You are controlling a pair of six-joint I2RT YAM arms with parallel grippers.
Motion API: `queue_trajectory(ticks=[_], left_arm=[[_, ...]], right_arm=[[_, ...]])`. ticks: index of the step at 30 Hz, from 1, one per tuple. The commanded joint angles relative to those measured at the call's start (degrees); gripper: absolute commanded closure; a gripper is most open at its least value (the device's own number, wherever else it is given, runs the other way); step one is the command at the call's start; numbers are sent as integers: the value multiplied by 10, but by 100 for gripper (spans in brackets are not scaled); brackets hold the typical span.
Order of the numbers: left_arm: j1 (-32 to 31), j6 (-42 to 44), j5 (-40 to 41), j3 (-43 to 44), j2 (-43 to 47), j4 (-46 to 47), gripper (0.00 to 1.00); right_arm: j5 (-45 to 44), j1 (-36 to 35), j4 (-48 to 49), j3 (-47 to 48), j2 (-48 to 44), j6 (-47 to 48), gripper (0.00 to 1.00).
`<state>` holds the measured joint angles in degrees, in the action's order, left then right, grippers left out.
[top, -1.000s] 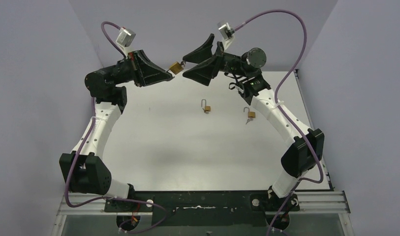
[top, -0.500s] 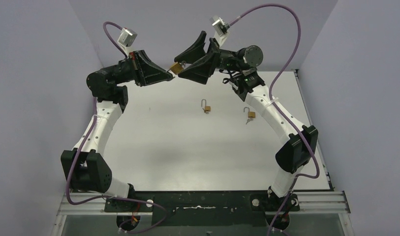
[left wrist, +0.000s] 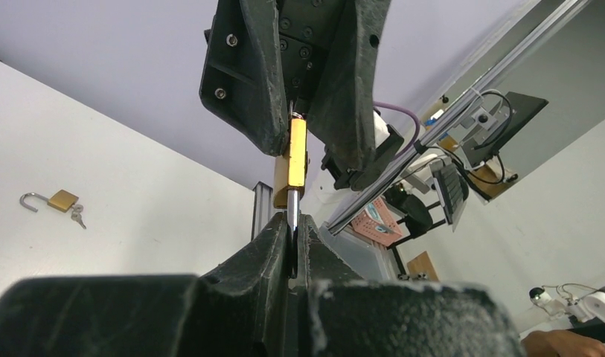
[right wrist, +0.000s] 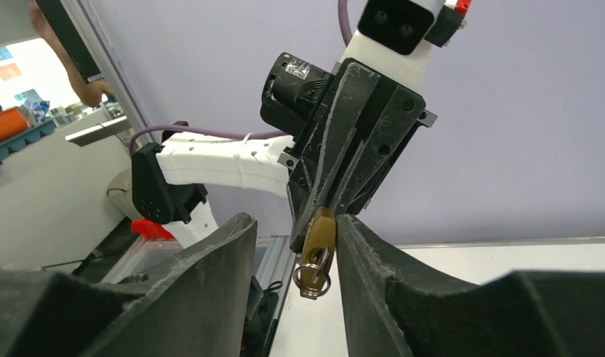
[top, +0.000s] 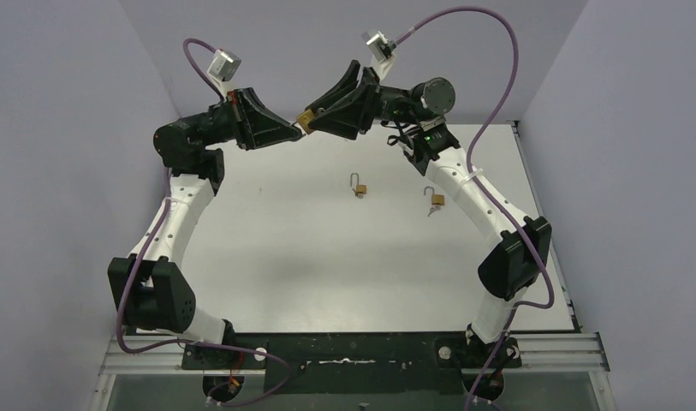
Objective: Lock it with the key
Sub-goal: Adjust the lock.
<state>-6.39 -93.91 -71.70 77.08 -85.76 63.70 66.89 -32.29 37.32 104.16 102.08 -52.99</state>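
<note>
High above the back of the table, a brass padlock (top: 306, 117) hangs in the air between both arms. My left gripper (left wrist: 293, 221) is shut on its silver shackle (left wrist: 292, 208), with the brass body (left wrist: 296, 156) pointing away. My right gripper (right wrist: 295, 223) stands partly open around that body (right wrist: 319, 232). Its right finger (right wrist: 359, 245) touches the brass, while the left finger (right wrist: 236, 245) is still apart from it. The key (right wrist: 314, 269) sits in the keyhole with its ring dangling below.
Two more small padlocks with open shackles lie on the white table, one at the middle (top: 359, 188) and one further right (top: 435, 201). One of them also shows in the left wrist view (left wrist: 59, 200). Purple walls close in behind and at the sides.
My right gripper has moved left onto the held padlock and its jaws have narrowed around the brass body. The left gripper has kept its hold, almost still.
</note>
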Motion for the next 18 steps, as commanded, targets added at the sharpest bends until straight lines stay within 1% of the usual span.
queue_trajectory(ticks=[1,3,6,10,14,15,16,17,18], left_arm=[[3,0,14,23,3,32,100],[2,0,15,22,2,34,100],[3,0,14,24,2,35,100],[3,-1,14,30,0,35,100],[3,-1,16,33,-2,36,100],[3,-1,17,33,-3,37,100],[3,-1,18,33,-3,37,100],[3,-1,19,33,-4,39,100],[4,-3,19,33,-4,41,100]], right_arm=[[8,-6,5,39,6,-1,59],[10,-8,-4,41,8,2,59],[11,-12,-24,40,8,16,53],[11,-16,-59,40,6,44,51],[10,-17,-67,42,6,49,55],[10,-17,-69,43,6,50,57],[10,-17,-71,44,7,50,61],[12,-17,-73,45,7,50,69],[11,-17,-76,46,9,50,83]])
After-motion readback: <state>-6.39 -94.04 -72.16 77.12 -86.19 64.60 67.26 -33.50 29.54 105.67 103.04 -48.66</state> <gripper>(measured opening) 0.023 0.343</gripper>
